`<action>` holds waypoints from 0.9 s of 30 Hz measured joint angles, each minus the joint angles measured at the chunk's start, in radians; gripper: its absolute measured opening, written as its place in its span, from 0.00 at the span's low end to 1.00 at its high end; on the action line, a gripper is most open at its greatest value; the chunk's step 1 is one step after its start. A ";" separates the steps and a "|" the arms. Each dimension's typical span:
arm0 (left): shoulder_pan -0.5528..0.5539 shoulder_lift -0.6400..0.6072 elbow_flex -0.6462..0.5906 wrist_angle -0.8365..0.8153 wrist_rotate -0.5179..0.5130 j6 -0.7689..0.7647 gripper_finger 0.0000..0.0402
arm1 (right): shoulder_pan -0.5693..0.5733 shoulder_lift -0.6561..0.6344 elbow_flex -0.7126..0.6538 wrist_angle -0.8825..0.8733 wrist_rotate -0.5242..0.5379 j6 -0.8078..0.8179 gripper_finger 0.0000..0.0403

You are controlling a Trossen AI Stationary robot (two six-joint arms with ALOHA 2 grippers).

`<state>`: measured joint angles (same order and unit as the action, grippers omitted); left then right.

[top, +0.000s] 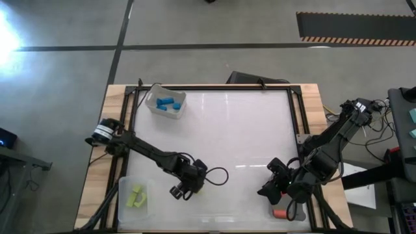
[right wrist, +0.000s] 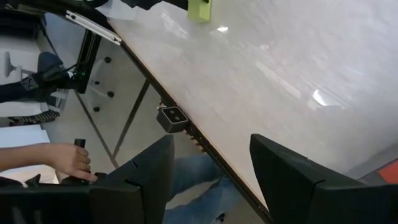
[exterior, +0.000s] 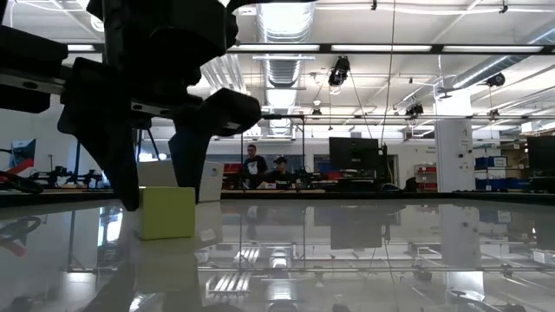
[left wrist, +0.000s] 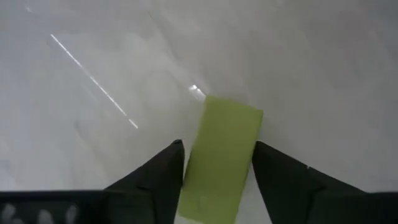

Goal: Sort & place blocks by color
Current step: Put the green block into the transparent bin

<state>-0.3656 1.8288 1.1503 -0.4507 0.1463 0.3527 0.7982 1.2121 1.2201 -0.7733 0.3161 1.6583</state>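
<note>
from above, the left gripper (top: 184,188) sits low over the near-left part of the white table (top: 247,130), just beside the clear tray (top: 123,207) that holds two yellow-green blocks (top: 136,197). a far tray (top: 154,97) holds the blue blocks (top: 168,104). the right gripper (top: 270,185) hangs near the table's near-right corner, with an orange-red block (top: 279,213) lying close by at the edge.

at table height, one yellow-green block (exterior: 166,212) rests flat on the glossy surface between two dark fingers (exterior: 117,165) that straddle it.

in the left wrist view, the same block (left wrist: 221,158) lies with its long axis running straight out along the fingers, its far end pointing away from the wrist. the fingers (left wrist: 155,183) flank its long sides closely; whether they actually press it cannot be told.

in the right wrist view, the right arm's fingers (right wrist: 292,177) are about half open with nothing between them, above the table edge. a person's hand (right wrist: 65,158) shows below.
</note>
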 joint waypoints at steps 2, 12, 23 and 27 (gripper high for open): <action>0.001 0.007 0.000 0.000 0.009 -0.002 0.40 | 0.000 0.000 0.000 0.000 0.000 0.000 0.50; 0.002 0.010 0.000 0.002 0.017 -0.006 0.30 | 0.000 0.000 0.000 0.000 0.000 -0.002 0.50; 0.002 -0.028 0.003 -0.017 -0.055 -0.079 0.30 | 0.000 0.000 -0.001 0.001 0.060 -0.039 0.50; 0.002 -0.073 0.006 -0.018 -0.090 -0.149 0.30 | 0.000 0.000 -0.002 -0.008 0.114 -0.072 0.50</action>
<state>-0.3641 1.7556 1.1561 -0.4684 0.0560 0.2032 0.7982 1.2121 1.2186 -0.7811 0.4302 1.5868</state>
